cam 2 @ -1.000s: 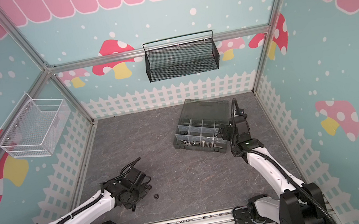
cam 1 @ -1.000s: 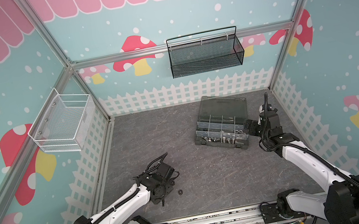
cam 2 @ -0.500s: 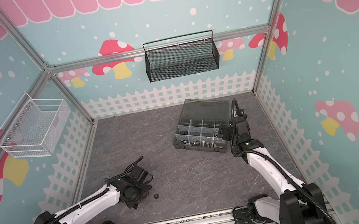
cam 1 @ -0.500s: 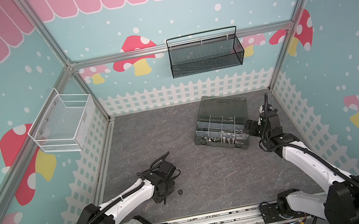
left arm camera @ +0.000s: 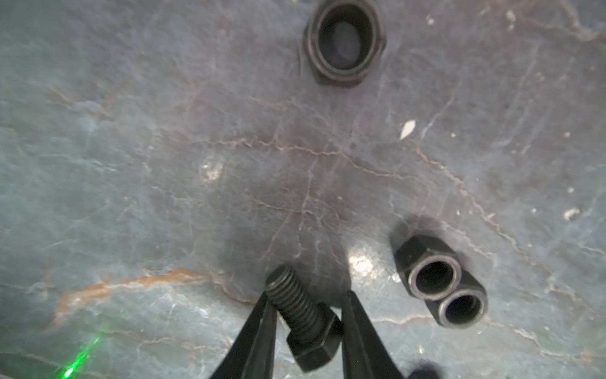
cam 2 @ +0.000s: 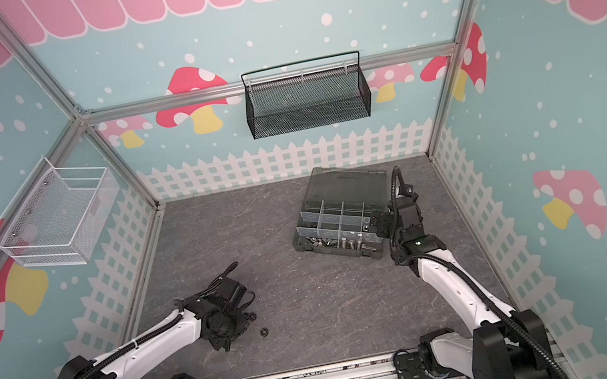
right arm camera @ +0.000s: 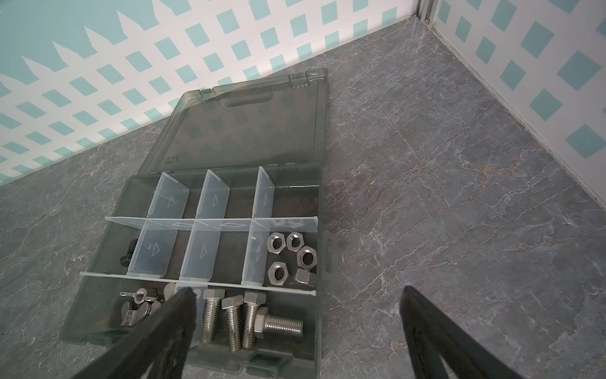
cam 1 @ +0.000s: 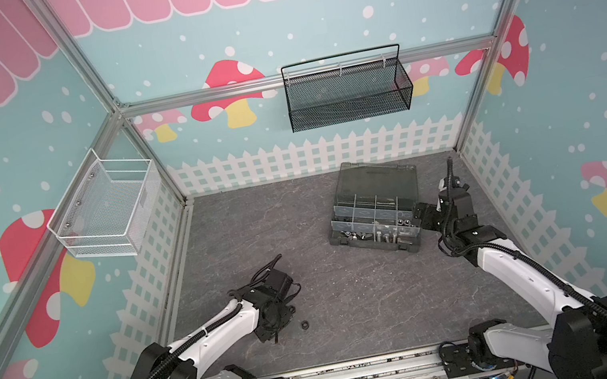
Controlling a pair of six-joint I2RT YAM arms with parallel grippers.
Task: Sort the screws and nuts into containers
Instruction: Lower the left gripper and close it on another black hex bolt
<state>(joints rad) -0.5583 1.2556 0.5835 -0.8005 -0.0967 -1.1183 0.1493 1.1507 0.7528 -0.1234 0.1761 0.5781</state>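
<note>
A short black screw (left arm camera: pixel 301 315) lies on the grey floor between the fingers of my left gripper (left arm camera: pixel 306 295). Both fingers touch it, so the gripper is shut on it. Two black nuts (left arm camera: pixel 439 285) lie side by side close by, and a third black nut (left arm camera: pixel 344 42) lies farther off. In a top view the left gripper (cam 1: pixel 275 324) is low at the front left, with a nut (cam 1: pixel 305 325) just right of it. The open organizer box (cam 1: pixel 376 228) holds the containers. These hold silver screws (right arm camera: pixel 249 318), silver nuts (right arm camera: pixel 292 259) and one black screw (right arm camera: pixel 129 252). My right gripper (right arm camera: pixel 298 293) hangs open at the box's right end.
A black mesh basket (cam 1: pixel 348 94) hangs on the back wall and a white wire basket (cam 1: pixel 107 210) on the left wall. The box's smoky lid (right arm camera: pixel 249 124) lies open towards the back. Wing nuts (right arm camera: pixel 137 302) share the front row. A metal rail (cam 1: pixel 360 374) runs along the front.
My left gripper has dropped lower towards the floor and its jaws have narrowed around the black screw. The right arm and the box have not moved.
</note>
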